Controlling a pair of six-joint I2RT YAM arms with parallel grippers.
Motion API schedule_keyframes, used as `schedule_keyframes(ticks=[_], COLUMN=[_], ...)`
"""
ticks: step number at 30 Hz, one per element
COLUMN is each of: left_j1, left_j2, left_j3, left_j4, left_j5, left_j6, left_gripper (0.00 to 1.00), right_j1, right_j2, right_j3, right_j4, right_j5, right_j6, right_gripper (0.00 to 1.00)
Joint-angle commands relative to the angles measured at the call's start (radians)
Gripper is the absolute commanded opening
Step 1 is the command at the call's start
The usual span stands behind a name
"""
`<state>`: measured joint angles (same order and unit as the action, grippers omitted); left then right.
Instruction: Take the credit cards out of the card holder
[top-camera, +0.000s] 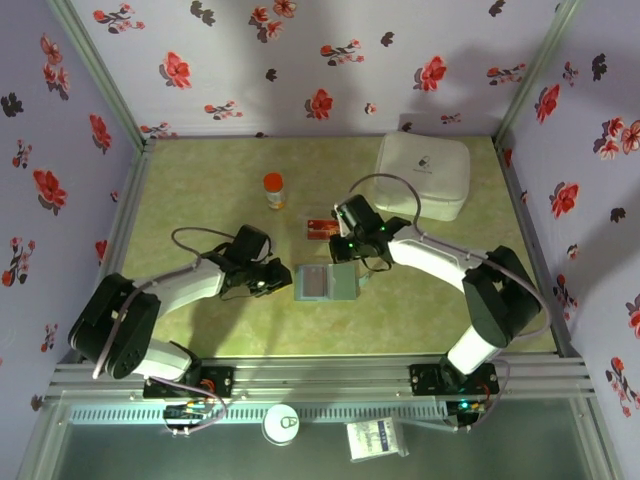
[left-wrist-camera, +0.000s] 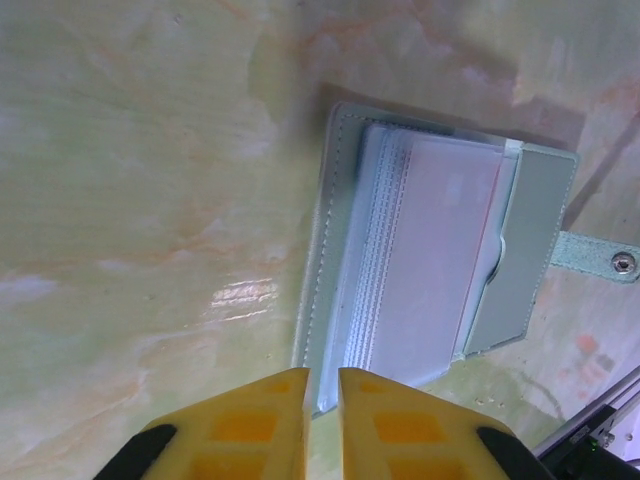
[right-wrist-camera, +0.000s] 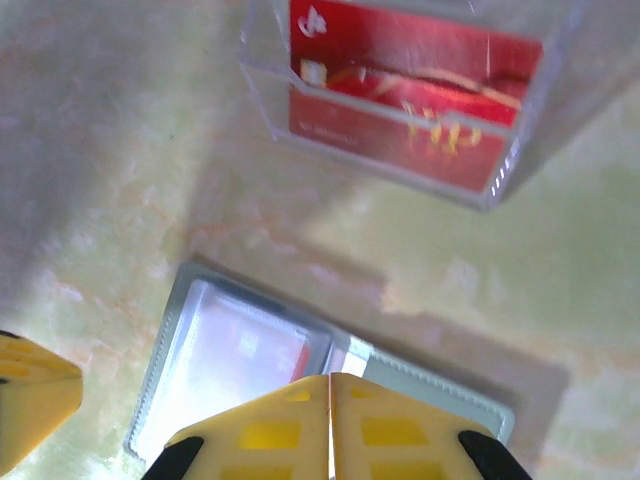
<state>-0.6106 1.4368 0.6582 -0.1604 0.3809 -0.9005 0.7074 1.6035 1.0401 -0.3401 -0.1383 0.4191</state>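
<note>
Left gripper and right gripper, jaws closed, at the soft holder — cards, blurred behind sleeves, probably stiff, slick: pinch an edge.

On the table, centre and toward the near edge: card holder, lying open and flat. Just behind it, a tray holding a credit card. Further back and left, a bottle, upright. In the far right corner, a case. Left pincer at the holder's left edge; right pincer above its back right part, just right of the tray.
</note>
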Motion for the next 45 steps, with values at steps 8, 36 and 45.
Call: schedule_keyframes(ticks=[8,36,45], left_j1=[-0.05,-0.055,-0.056], left_j2=[0.096,0.122,0.119], left_j3=[0.069,0.023,0.015], left_j4=[0.035,0.018,0.014], left_j5=[-0.022,-0.071,-0.074], left_j6=[-0.017,-0.024,-0.023], left_gripper=[0.07,0.05,0.05], right_j1=[0.02,0.082,0.084], right_j2=[-0.05,0.124,0.147], right_j3=[-0.098,-0.118,-0.114], right_j4=[0.049,0.253,0.234], right_j5=[-0.118,-0.236,-0.223], right_j6=[0.296,0.431,0.421], right_gripper=[0.17,0.33,0.32])
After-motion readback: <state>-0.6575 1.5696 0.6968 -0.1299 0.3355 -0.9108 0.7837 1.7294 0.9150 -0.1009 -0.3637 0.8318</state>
